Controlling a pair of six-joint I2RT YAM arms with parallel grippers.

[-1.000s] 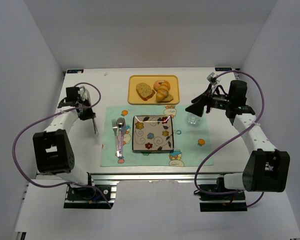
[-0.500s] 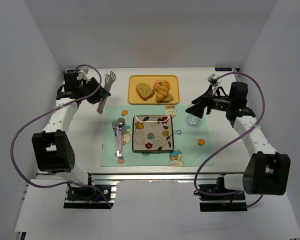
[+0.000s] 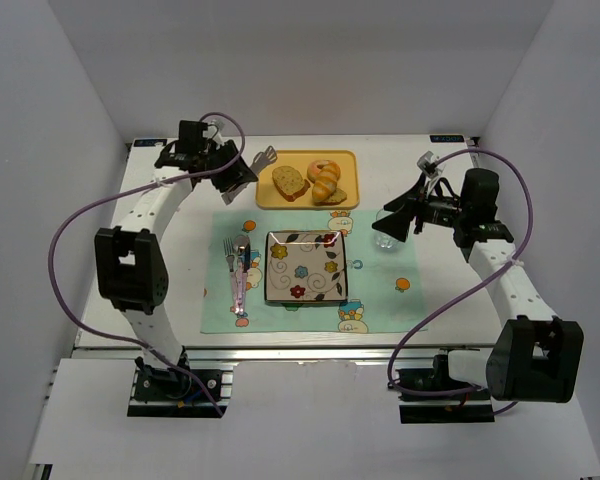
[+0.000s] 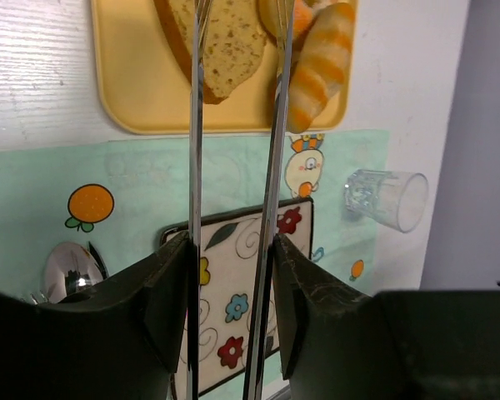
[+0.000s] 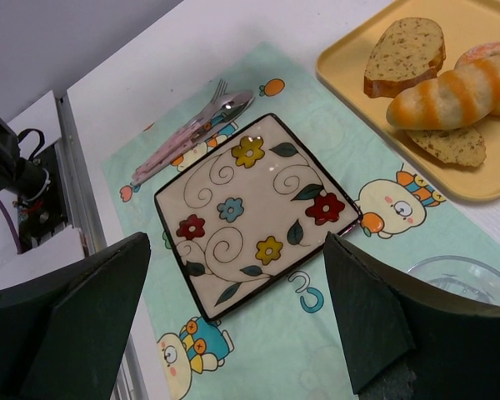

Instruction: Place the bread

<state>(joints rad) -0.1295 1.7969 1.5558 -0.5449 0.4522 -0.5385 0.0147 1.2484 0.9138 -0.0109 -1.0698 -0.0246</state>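
Swung to the far edge, my left gripper (image 3: 237,174) clamped tongs (image 3: 263,158) by the bread (image 3: 290,181). My right gripper (image 3: 391,223) gaped.

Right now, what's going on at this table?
The left gripper holds metal tongs, pointing toward the bread on the yellow tray, beside a croissant. The bread is not yet lifted. The plate holds no food. The right gripper hangs open by a glass, holding nothing.
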